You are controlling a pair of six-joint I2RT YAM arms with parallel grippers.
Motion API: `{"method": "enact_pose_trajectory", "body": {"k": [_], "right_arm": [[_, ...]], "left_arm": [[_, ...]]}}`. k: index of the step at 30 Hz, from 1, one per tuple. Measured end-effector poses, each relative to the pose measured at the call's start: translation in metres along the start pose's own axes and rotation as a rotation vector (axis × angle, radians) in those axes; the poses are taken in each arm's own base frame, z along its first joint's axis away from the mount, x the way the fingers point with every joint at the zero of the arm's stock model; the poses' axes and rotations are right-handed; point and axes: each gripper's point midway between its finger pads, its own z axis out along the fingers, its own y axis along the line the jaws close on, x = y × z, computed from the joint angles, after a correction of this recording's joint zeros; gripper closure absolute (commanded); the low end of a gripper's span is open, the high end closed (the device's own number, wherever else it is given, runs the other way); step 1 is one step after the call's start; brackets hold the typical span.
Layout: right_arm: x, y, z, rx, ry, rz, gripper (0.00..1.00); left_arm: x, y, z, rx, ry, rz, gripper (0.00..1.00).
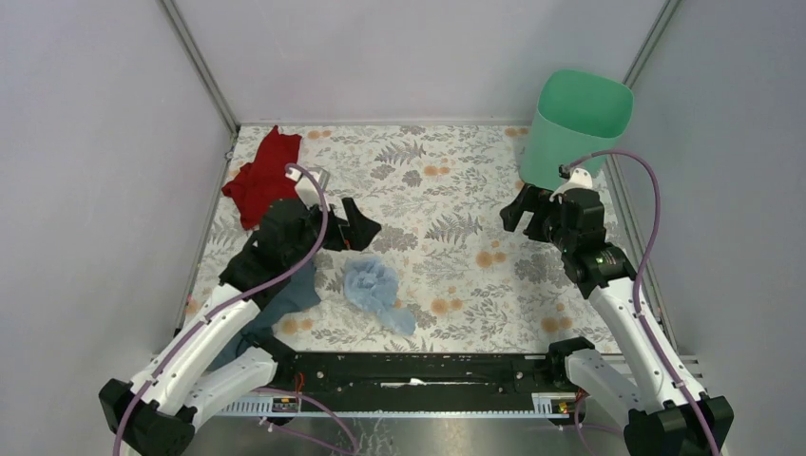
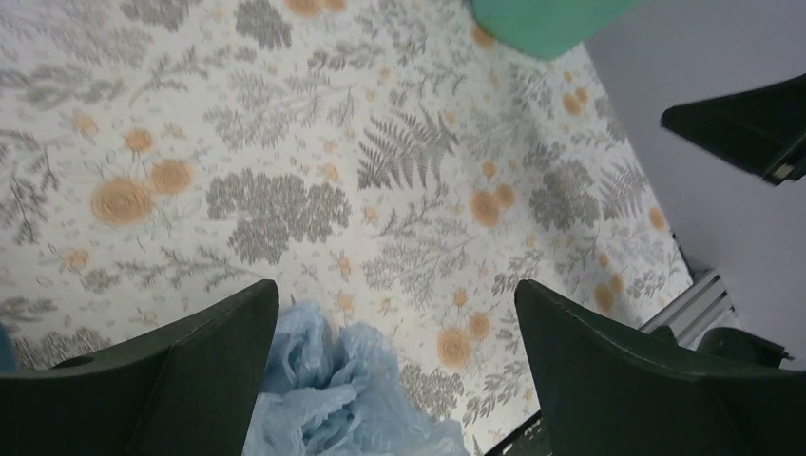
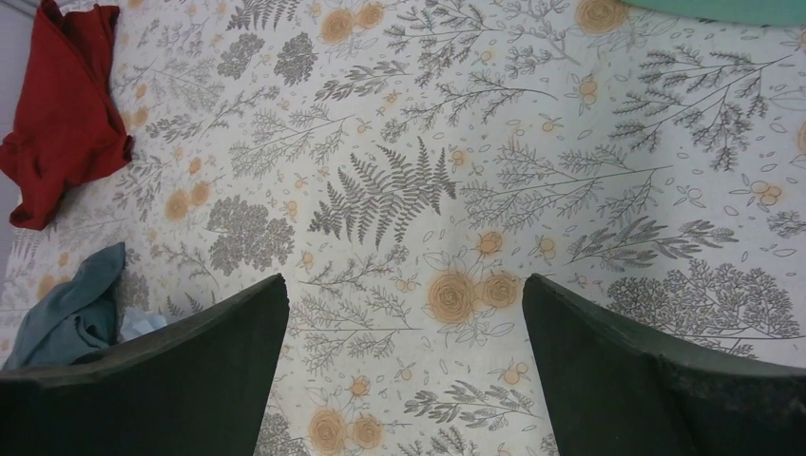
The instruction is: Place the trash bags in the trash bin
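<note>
The pale-blue trash bag (image 1: 377, 292) lies crumpled on the floral table, left of centre near the front. My left gripper (image 1: 358, 231) is open and empty, hovering just behind the bag. In the left wrist view the bag (image 2: 333, 389) shows low between the spread fingers, closer to the left one. The mint-green trash bin (image 1: 576, 128) stands upright at the back right; its base shows in the left wrist view (image 2: 542, 24). My right gripper (image 1: 521, 209) is open and empty, in front of the bin over bare table.
A red cloth (image 1: 262, 176) lies at the back left, also in the right wrist view (image 3: 62, 109). A grey-blue cloth (image 1: 290, 294) lies under the left arm, left of the bag, seen too in the right wrist view (image 3: 71, 309). Grey walls close in both sides.
</note>
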Motion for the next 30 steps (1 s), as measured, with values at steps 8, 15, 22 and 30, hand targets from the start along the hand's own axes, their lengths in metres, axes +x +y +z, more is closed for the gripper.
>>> {"method": "enact_pose_trajectory", "body": {"k": [8,15,22,30], "right_arm": [[0.012,0.014,0.002,-0.084,0.035,0.042,0.00],[0.052,0.025,0.010,-0.193,0.158,0.091,0.00],[0.082,0.046,0.011,-0.356,0.264,0.149,0.00],[0.115,0.062,0.008,-0.477,0.369,0.174,0.00]], "left_arm": [[0.074,0.018,0.014,-0.062,0.160,-0.051,0.01],[0.126,0.027,0.012,-0.099,0.258,-0.108,0.01],[0.147,0.034,0.019,-0.161,0.285,-0.148,0.01],[0.181,0.043,0.033,-0.217,0.350,-0.136,0.21]]}}
